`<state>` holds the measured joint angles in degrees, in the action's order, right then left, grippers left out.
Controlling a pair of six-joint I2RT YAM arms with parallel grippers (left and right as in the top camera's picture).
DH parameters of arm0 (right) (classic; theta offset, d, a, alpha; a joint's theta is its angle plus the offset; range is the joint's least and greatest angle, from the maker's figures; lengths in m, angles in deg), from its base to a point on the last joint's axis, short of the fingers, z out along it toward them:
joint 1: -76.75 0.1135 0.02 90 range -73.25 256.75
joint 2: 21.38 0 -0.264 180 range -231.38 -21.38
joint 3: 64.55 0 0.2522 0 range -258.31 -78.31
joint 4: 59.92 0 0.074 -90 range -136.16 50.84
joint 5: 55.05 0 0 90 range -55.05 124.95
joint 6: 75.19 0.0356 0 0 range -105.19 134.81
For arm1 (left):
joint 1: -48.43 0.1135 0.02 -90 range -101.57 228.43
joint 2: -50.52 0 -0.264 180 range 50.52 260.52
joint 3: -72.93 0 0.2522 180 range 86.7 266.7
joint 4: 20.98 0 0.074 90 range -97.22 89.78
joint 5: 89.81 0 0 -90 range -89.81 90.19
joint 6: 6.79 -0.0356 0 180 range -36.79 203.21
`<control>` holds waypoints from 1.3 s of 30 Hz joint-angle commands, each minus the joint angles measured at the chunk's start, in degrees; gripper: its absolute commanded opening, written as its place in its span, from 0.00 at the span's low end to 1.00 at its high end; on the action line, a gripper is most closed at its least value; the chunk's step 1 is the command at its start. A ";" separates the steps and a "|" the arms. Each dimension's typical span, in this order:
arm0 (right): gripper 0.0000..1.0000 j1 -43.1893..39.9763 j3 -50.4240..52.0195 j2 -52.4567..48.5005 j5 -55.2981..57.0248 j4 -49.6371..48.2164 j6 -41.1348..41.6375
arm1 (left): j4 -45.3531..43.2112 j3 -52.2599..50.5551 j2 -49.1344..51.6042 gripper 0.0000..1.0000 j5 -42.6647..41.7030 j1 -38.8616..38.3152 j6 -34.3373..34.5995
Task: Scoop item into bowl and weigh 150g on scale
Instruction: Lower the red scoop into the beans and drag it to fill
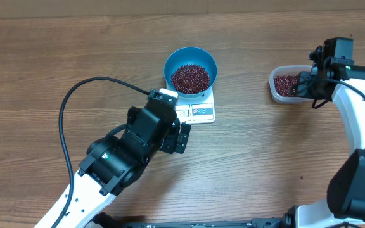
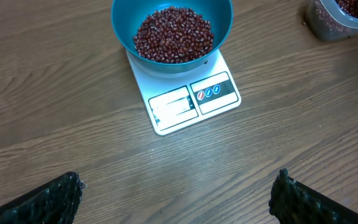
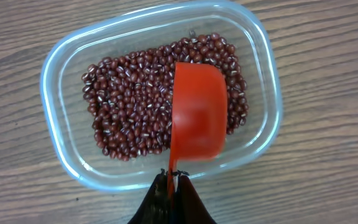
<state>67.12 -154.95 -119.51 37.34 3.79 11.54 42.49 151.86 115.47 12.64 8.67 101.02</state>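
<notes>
**A:** What fills most of the view?

**B:** A brown wood-grain tabletop [image 1: 56,57] that carries everything else. The black-and-white left arm [image 1: 116,161] reaches in from the lower left toward the middle. The white right arm [image 1: 360,107] runs up the right edge.

**A:** And the left jaws?

**B:** They are spread wide and hold nothing. In the left wrist view the two black textured pads [image 2: 51,202] sit at the lower corners with bare wood between them. The jaws hang over the tabletop just in front of the scale, not touching it.

**A:** Describe the scale.

**B:** It is a small flat white rectangular kitchen scale [image 2: 194,99] near the middle of the tabletop. A display and label panels run along its near edge. The reading is too small to make out.

**A:** The bowl?

**B:** A round blue bowl [image 2: 122,22] stands on the scale and covers its rear part.

**A:** What is off to the right?

**B:** A clear rounded-rectangular plastic tub [image 3: 64,81] sits well apart from the scale, under the right arm's wrist.

**A:** The right jaws?

**B:** They are pinched tight on the thin handle of an orange-red plastic scoop [image 3: 197,112]. Its cup hangs over the tub's right half. I cannot tell whether it touches the contents.

**A:** And the beans?

**B:** Small dark red-maroon beans [image 2: 173,34] lie in a loose heap in the blue bowl, covering its bottom. More of them cover most of the tub's floor.
</notes>
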 commanded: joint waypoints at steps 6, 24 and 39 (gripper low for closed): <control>0.04 0.31 -0.24 -4.59 0.57 -2.21 -1.36 | -0.22 -0.09 0.31 1.00 -0.28 0.02 -1.07; 0.04 5.16 -0.24 -5.84 -4.66 -2.71 -7.04 | -0.22 -0.09 0.31 0.99 -0.28 0.02 -1.07; 0.04 2.08 -0.26 -5.81 -7.72 -2.75 -1.42 | -0.22 -0.09 0.31 0.99 -0.28 0.02 -1.07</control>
<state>70.29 -154.93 -124.95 32.10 1.36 8.66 42.51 151.86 115.47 12.62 8.67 101.02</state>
